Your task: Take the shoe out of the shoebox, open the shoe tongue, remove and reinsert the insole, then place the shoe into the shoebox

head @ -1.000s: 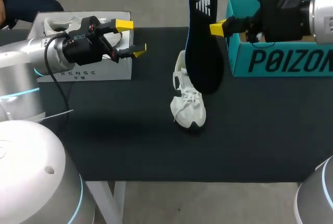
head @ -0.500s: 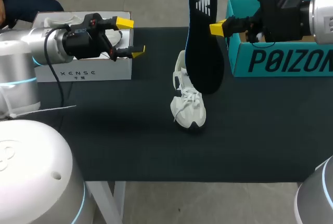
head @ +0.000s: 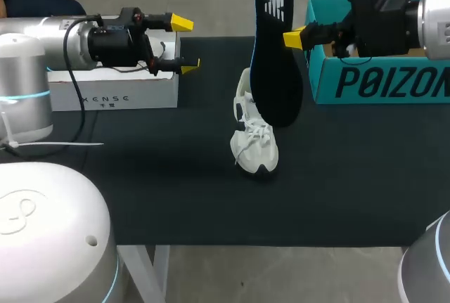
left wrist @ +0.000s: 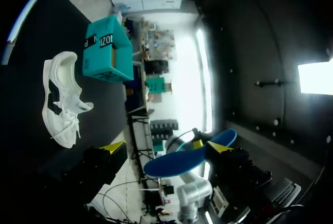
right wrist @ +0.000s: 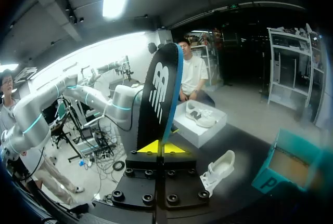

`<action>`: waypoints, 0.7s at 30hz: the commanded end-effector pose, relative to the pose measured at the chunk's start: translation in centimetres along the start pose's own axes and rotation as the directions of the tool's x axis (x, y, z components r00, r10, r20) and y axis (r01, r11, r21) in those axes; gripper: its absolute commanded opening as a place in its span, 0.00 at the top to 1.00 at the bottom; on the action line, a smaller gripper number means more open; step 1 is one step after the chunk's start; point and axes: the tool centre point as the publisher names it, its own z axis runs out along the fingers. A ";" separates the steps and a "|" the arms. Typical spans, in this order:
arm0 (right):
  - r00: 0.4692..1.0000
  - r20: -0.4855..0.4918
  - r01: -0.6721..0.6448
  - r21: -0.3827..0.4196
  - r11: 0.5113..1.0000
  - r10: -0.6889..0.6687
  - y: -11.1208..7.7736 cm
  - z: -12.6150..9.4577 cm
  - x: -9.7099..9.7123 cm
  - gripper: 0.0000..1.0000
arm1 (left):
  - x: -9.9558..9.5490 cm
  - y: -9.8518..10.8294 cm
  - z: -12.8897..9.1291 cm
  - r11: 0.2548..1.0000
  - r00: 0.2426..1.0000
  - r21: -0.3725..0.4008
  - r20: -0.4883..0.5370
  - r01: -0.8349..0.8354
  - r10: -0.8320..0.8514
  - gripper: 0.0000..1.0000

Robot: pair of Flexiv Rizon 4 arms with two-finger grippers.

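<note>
Pinching the insole [head: 275, 57] upright over the shoe [head: 253, 138], right gripper [head: 295, 38] points sideways; left gripper [head: 185, 45] gapes empty.

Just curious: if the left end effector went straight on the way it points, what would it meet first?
From the left end effector, probably the insole, held upright by the right end effector; depth is unclear, so it might pass beside it.

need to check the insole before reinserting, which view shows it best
The head view: the whole insole stands upright in plain sight, pinched at its edge by the right gripper. The right wrist view shows it close but foreshortened; the left wrist view, small and far.
</note>
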 end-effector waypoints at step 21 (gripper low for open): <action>1.000 0.001 -0.001 0.001 1.000 0.001 0.0 0.3 -0.1 1.00 | 0.2 -0.9 0.0 0.999 0.999 0.023 0.018 -0.030 0.030 0.00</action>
